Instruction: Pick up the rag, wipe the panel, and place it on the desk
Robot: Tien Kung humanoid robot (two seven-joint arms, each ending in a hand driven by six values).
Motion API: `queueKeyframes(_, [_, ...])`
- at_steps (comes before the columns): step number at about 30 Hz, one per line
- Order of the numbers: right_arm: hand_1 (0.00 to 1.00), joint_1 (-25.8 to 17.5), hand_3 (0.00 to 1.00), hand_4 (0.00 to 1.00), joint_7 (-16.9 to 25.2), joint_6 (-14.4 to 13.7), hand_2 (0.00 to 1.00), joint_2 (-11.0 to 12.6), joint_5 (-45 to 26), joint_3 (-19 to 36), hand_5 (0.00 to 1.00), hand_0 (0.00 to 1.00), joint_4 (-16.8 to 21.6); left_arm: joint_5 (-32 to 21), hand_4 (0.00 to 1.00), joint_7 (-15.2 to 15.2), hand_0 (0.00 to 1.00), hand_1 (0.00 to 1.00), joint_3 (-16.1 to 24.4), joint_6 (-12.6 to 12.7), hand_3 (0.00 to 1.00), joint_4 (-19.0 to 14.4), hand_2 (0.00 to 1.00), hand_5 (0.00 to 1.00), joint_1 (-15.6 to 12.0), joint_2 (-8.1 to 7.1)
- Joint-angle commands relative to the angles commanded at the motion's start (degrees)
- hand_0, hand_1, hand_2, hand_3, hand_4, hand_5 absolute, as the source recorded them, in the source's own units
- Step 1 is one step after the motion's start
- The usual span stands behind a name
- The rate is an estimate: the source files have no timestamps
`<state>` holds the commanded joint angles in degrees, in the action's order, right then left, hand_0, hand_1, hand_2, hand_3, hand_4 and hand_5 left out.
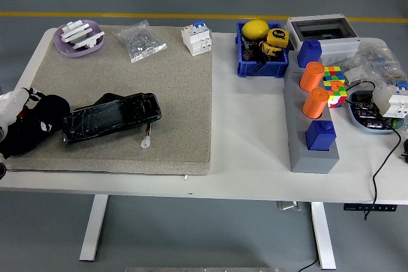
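Left hand (32,125) (white, at the picture's left edge) lies on the grey mat (185,93); its fingers cannot be made out; beside it is the black rag. Just beside it lies the glossy black panel (111,116).

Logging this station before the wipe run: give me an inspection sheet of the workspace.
Surface: white table, beige mat covering its left part.
Job's things: black panel lies on the mat; black rag at its left end.
Clutter: purple dish, bag of parts, blue bin, grey block with orange and blue pieces, colour cube.
Grippers: left hand at the rag; grasp unclear. Right not seen.
Cables: black cable over the front edge, at the right.
Surroundings: grey floor, yellow line; no person.
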<state>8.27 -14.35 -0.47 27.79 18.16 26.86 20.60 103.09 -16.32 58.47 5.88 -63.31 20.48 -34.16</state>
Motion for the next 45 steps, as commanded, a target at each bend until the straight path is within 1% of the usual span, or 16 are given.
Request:
queueKeyframes(2, [0.608,0.01,0.618,0.998,0.01,0.0,0.633,-0.01,0.04,-0.03,0.633,0.752,0.01,-0.84,0.998,0.14,0.695,0.82,0.42,-0.22,0.803,-0.25,0.825,0.261,-0.12,-0.12])
queueKeyframes(7, [0.608,0.13,0.618,0.998,-0.01,-0.04,0.633,0.11,0.11,-0.29,0.633,0.752,-0.01,-2.97,0.998,0.97,0.695,0.82,2.71,-0.75,0.803,-0.79,0.825,0.261,-0.99,-0.59])
queueKeyframes(8, [0.607,0.15,0.617,0.998,-0.02,-0.04,0.633,0.15,0.1,-0.36,0.633,0.753,0.0,-3.26,0.998,1.24,0.716,0.83,3.3,-0.8,0.808,-1.02,0.828,0.332,-1.28,-0.7])
queueKeyframes(13, [0.607,0.05,0.617,0.998,-0.07,0.06,0.633,0.29,0.06,-0.83,0.633,0.753,-0.03,-3.79,0.998,2.71,0.716,0.83,7.59,-1.41,0.808,-3.44,0.828,0.332,-3.38,-1.05])
queueKeyframes(14, [0.607,-0.02,0.617,0.998,-0.08,0.08,0.633,0.29,0.06,-0.84,0.633,0.752,-0.05,-3.82,0.998,3.08,0.821,0.883,8.83,-1.77,0.813,-4.23,0.849,0.489,-3.96,-1.03])
queueKeyframes(18, [0.607,-0.04,0.617,0.998,-0.09,0.12,0.633,0.34,0.08,-0.91,0.633,0.752,-0.05,-4.55,0.998,5.02,0.821,0.883,14.13,-3.22,0.813,-7.2,0.849,0.489,-6.27,-0.48])
queueKeyframes(19, [0.607,-0.03,0.617,0.998,-0.08,0.12,0.633,0.34,0.08,-0.9,0.633,0.752,-0.05,-4.61,0.998,5.16,0.821,0.883,14.58,-3.3,0.813,-7.4,0.849,0.489,-6.41,-0.43])
queueKeyframes(20, [0.607,-0.01,0.617,0.998,-0.08,0.12,0.633,0.34,0.1,-0.87,0.633,0.752,-0.03,-4.91,0.998,5.73,0.905,0.933,15.87,-3.52,0.82,-8.06,0.873,0.627,-6.9,-0.14])
queueKeyframes(22, [0.607,-0.02,0.617,0.998,-0.08,0.12,0.633,0.32,0.13,-0.7,0.633,0.752,-0.04,-6.32,0.998,7.27,0.905,0.933,18.98,-3.71,0.82,-9.58,0.873,0.627,-7.96,0.8])
queueKeyframes(25, [0.607,-0.29,0.617,0.998,-0.09,0.12,0.633,0.14,0.2,-0.24,0.633,0.752,-0.07,-9.32,0.998,9.63,0.905,0.933,22.34,-3.21,0.82,-10.65,0.873,0.627,-8.72,2.07])
queueKeyframes(26, [0.607,-0.38,0.618,0.998,-0.09,0.11,0.634,0.1,0.26,-0.07,0.634,0.753,-0.06,-10.01,0.998,10.22,0.926,0.92,23.08,-3.06,0.812,-10.83,0.834,0.753,-8.87,2.43])
queueKeyframes(30, [0.607,-0.82,0.618,0.998,-0.12,0.12,0.634,-0.05,0.56,0.61,0.634,0.753,-0.05,-14.66,0.998,14.7,0.926,0.92,26.58,-1.49,0.812,-11.78,0.834,0.753,-9.18,4.81])
queueKeyframes(31, [0.607,-0.88,0.618,0.998,-0.12,0.13,0.634,-0.06,0.59,0.65,0.634,0.753,-0.05,-15.25,0.998,15.25,0.926,0.92,27.03,-1.33,0.812,-11.91,0.834,0.753,-9.17,5.17])
queueKeyframes(33, [0.607,-1.04,0.618,0.998,-0.11,0.18,0.634,-0.13,0.71,0.99,0.635,0.753,-0.06,-16.57,0.998,16.77,0.927,0.896,28.93,-0.87,0.804,-12.73,0.813,0.77,-9.13,6.6])
queueKeyframes(37, [0.607,-1.15,0.618,0.998,-0.08,0.4,0.634,-0.1,0.85,1.29,0.635,0.753,-0.03,-17.23,0.998,17.35,0.927,0.896,30.44,-0.52,0.804,-13.91,0.813,0.77,-9.27,7.9])
queueKeyframes(45, [0.607,-1.36,0.618,0.998,0.01,1.08,0.636,-0.28,1.23,1.9,0.635,0.753,0.12,-16.72,0.998,16.95,0.927,0.895,32.12,-0.47,0.79,-14.65,0.806,0.793,-10.23,9.38])
